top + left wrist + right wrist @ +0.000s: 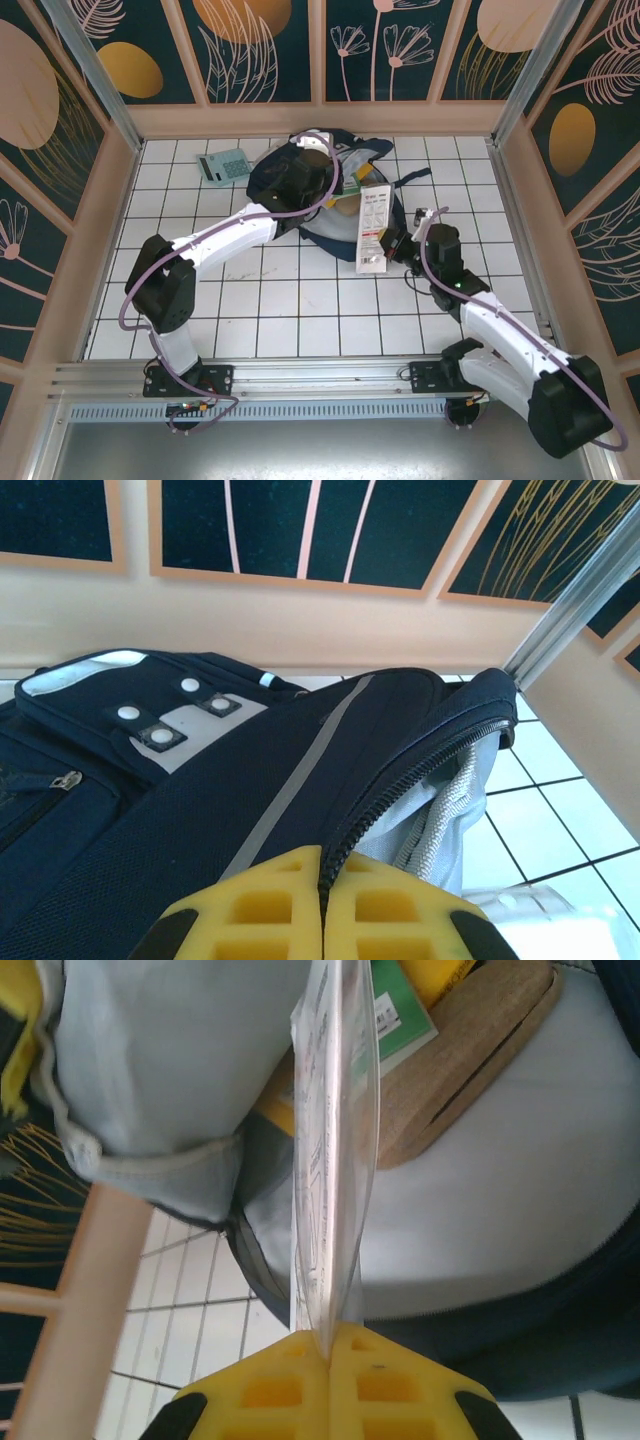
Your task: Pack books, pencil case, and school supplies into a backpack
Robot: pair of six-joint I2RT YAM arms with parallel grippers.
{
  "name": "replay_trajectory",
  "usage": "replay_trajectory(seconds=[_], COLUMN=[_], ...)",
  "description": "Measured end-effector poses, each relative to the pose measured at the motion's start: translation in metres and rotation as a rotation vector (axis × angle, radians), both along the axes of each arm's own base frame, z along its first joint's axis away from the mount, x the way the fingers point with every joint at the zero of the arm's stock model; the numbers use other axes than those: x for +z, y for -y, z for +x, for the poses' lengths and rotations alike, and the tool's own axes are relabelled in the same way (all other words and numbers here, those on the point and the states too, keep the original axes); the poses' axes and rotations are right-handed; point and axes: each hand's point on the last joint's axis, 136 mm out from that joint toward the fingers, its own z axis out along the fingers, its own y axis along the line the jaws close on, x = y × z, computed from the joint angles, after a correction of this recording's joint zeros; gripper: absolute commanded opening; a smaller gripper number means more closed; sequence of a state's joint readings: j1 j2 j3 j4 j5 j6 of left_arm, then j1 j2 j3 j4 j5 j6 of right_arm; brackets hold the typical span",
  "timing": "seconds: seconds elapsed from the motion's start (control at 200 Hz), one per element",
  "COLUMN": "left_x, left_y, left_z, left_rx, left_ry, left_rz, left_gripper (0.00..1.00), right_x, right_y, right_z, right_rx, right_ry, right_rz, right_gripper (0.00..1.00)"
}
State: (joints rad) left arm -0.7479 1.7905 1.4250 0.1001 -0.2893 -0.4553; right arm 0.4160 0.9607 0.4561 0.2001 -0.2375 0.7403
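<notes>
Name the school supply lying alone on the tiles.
The teal calculator; the long white-and-red pack is in the right gripper, over the navy fabric backpack.

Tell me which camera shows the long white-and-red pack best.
Top external: the white-and-red pack shows its whole printed face over the backpack. The right wrist view catches it edge-on, pinched in the right gripper.

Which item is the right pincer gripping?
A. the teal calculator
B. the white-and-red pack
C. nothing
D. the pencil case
B: in the wrist view the right pincer is shut on the lower edge of the pack, which the top view shows held over the backpack.
</notes>
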Motion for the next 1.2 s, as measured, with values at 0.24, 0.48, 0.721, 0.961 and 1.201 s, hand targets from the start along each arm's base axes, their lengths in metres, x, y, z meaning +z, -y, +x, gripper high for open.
replay_trajectory(seconds=[0.24,0.48,0.721,0.961,1.201], left_x=[0.000,0.002,0.005,0.002,0.000], left_y=[0.001,0.001,-0.001,-0.005,-0.008], left_z=[-0.003,-0.005,-0.012,-0.016,-0.018], left_rx=[-0.020,-0.032,-0.056,-0.066,-0.063], left_ry=[-0.002,0.002,-0.001,-0.007,-0.011], left_rz=[-0.008,-0.018,-0.028,-0.029,-0.026], left_gripper=[0.00,0.00,0.00,0.00,0.00], right_x=[-0.007,0.004,-0.029,-0.027,-0.047], right_y=[-0.030,-0.060,-0.081,-0.113,-0.119], right_z=[0.018,0.032,0.047,0.083,0.100], right_rx=[0.135,0.280,0.357,0.425,0.427], right_ry=[-0.087,-0.098,-0.195,-0.175,-0.187], right_rz=[0.022,0.051,0.057,0.050,0.010], right_gripper=[0.00,0.00,0.00,0.10,0.69])
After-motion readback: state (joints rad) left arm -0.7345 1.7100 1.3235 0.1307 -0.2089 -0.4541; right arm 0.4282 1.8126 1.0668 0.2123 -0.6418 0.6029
